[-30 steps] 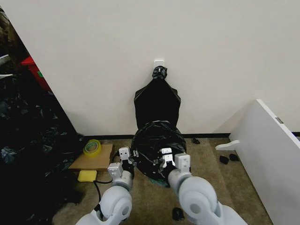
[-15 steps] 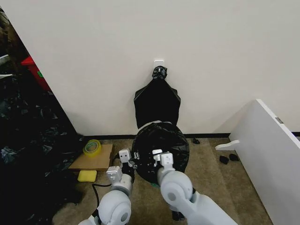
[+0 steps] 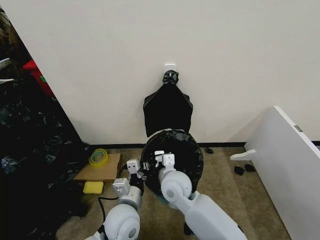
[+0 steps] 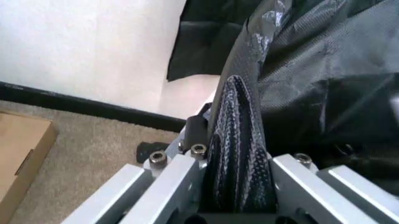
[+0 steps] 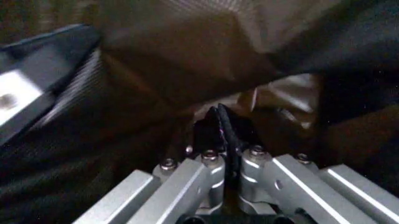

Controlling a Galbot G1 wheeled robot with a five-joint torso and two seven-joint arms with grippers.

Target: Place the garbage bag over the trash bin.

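The garbage bag (image 3: 182, 150), thin glossy black plastic, is draped around the trash bin. Of the bin I see just a pale sliver of rim (image 3: 158, 133) at the back, close to the wall, and a bit of teal body at the near side, below the bag. My left gripper (image 3: 134, 169) sits at the bin's left side. In the left wrist view that gripper (image 4: 231, 140) is shut on a crinkled fold of the bag (image 4: 324, 70). My right gripper (image 3: 161, 158) reaches over the bin's near-left part. The right wrist view shows it (image 5: 225, 140) shut on a thin ridge of bag plastic (image 5: 156, 70).
A flat black bundle (image 3: 168, 107) hangs from a white hook (image 3: 170, 66) right behind the bin. Left of it lie cardboard (image 3: 107, 167), a yellow tape roll (image 3: 98, 156) and a yellow sponge (image 3: 93, 187). Black sheeting (image 3: 30, 150) is heaped far left. A white board (image 3: 290, 165) leans at right.
My right arm has swung left and forward across the bin, carrying its fold of the bag. The bag now spreads wider over the bin's top. The left gripper has barely moved.
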